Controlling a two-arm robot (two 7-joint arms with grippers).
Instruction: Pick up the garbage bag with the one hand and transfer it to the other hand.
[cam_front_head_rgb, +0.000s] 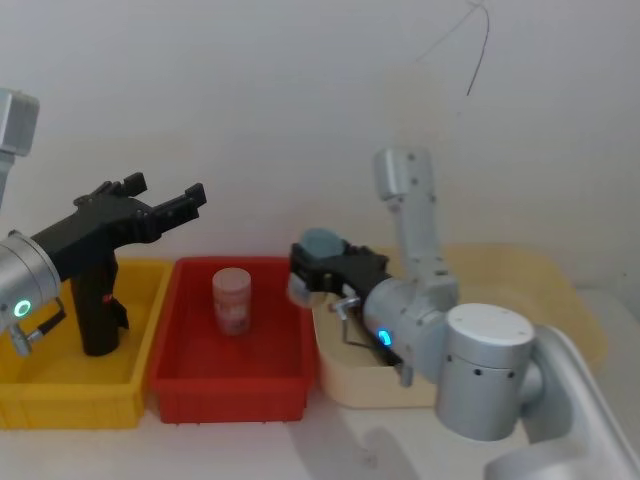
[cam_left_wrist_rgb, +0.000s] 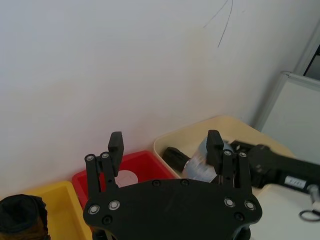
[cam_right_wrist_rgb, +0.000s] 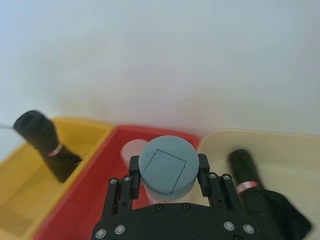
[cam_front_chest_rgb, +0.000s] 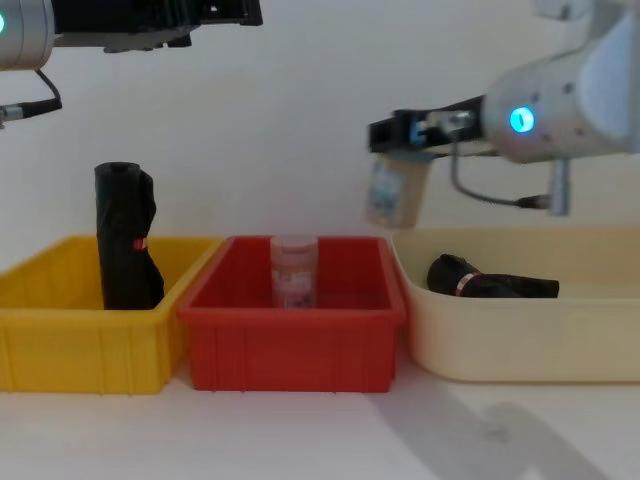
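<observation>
Lies on its side in the cream tray (cam_front_chest_rgb: 520, 335), nearest the robot's right arm: the garbage bag (cam_right_wrist_rgb: 244, 172), a black roll with a narrow red-and-white label band round it, one end smooth and tight, the other seemingly loosened into a creased flap.

Probably light, soft and yielding under pressure; thin plastic, so likely slippery and apt to unroll if caught by the loose end. Best taken across the firm cylindrical part near the band, leaving one end free for the second grip.

Hangs raised above the yellow bin (cam_front_chest_rgb: 60, 340), fingers spread wide apart and empty: the left end effector (cam_front_head_rgb: 168, 188), green-ringed. Hovers above the edge between the red bin (cam_front_chest_rgb: 290, 350) and the cream tray, clamped on a grey-capped jar (cam_right_wrist_rgb: 167, 172): the right end effector (cam_right_wrist_rgb: 168, 164), blue-ringed. Stands upright in the yellow bin: a second, lumpier black roll (cam_front_chest_rgb: 125, 250).
</observation>
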